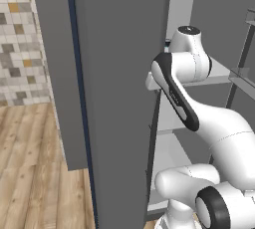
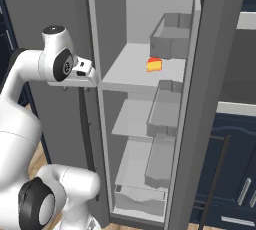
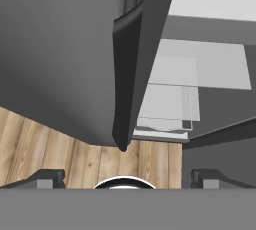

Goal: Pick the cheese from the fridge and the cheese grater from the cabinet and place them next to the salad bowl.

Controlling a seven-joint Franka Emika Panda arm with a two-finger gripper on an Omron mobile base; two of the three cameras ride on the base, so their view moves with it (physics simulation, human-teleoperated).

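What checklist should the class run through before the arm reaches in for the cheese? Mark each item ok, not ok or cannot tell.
1. Fridge door open, shelves exposed: ok.
2. Cheese in sight on the upper shelf: ok.
3. Shelf space in front of the cheese free: ok.
4. Tool open and holding nothing: ok.
5. Tool aimed at the cheese: not ok, it points down past the door edge at the floor.
6. Door held wide enough for the arm: cannot tell.

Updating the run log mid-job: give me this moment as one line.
fridge: door open | cheese: on upper shelf, untouched | gripper: jaws open, empty, by the door edge
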